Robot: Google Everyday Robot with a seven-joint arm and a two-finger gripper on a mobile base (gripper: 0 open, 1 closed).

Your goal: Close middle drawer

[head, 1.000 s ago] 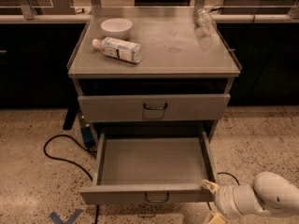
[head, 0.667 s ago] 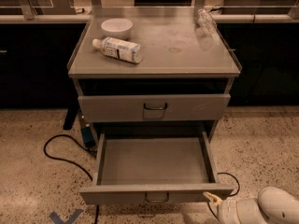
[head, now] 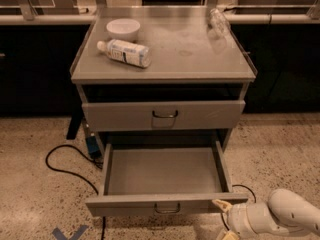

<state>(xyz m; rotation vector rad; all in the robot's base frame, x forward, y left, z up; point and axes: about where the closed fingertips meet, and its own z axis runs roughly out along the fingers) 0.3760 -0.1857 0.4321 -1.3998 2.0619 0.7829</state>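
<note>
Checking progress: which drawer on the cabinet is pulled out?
The middle drawer, below the shut top drawer; its empty tray sticks out, with the gripper at its front right corner.

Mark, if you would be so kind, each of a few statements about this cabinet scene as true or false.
1. The grey metal middle drawer is pulled out and holds nothing. True.
2. The white round bowl sits inside that drawer. False: it stands on the grey cabinet top.
3. The white labelled plastic bottle stands upright. False: it lies on its side, in front of the bowl.
4. The robot's gripper is at the drawer's front right corner. True.
5. A black cable lies on the speckled floor at the picture's left. True.
</note>
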